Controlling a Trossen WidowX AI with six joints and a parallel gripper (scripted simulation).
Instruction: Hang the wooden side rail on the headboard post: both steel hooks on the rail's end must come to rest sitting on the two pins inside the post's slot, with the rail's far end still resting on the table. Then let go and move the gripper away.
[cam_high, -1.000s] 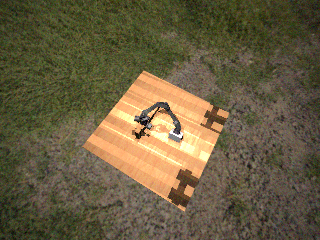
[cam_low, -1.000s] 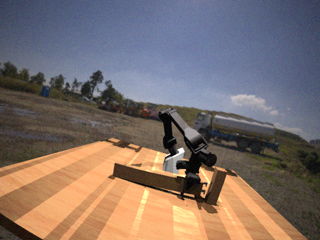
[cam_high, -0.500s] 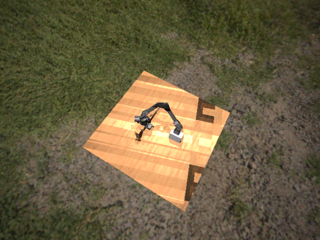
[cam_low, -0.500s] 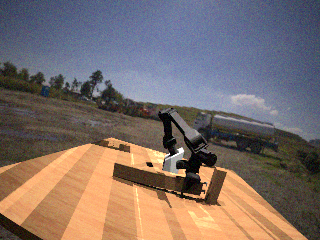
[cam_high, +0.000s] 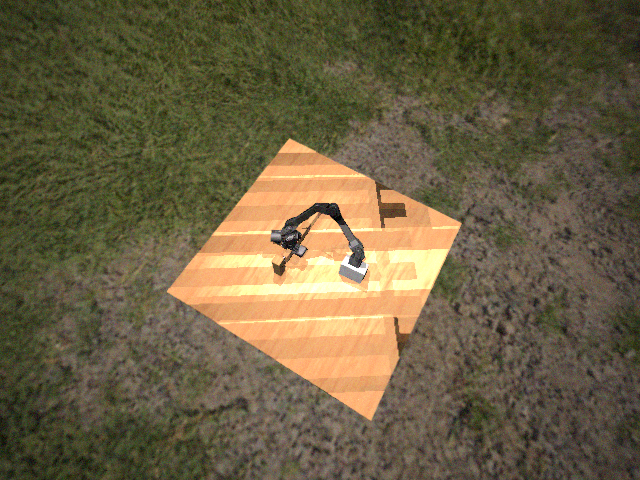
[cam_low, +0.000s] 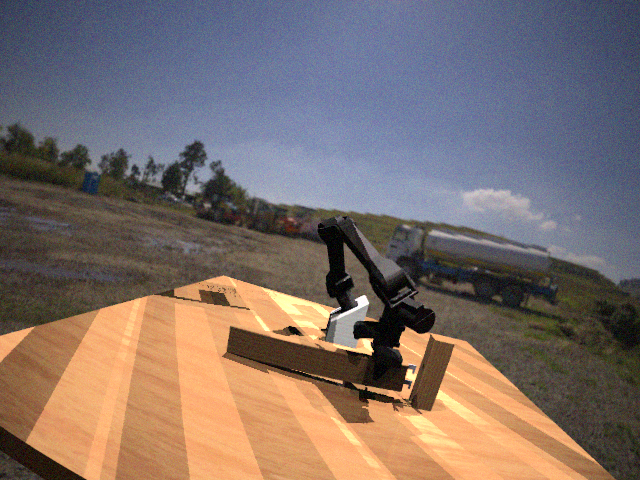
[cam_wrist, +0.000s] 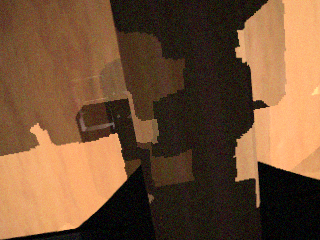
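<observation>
Striped orange wooden surface (cam_high: 320, 341) (cam_low: 155, 423), carrying the set. One upright brown wooden post (cam_low: 433, 373) (cam_high: 278, 266), standing near the hooked rail end. One long brown wooden side rail (cam_low: 305, 357) (cam_high: 312, 225) (cam_wrist: 205, 212), its hooked end hovering, its far end low at the surface. Steel hooks (cam_low: 408, 383), facing the post, sitting outside it. Black jaws, clenching the rail near its hooks. White block-shaped base (cam_low: 345, 328) (cam_high: 352, 272), standing behind. White tanker truck (cam_low: 485, 253), sitting well beyond.
</observation>
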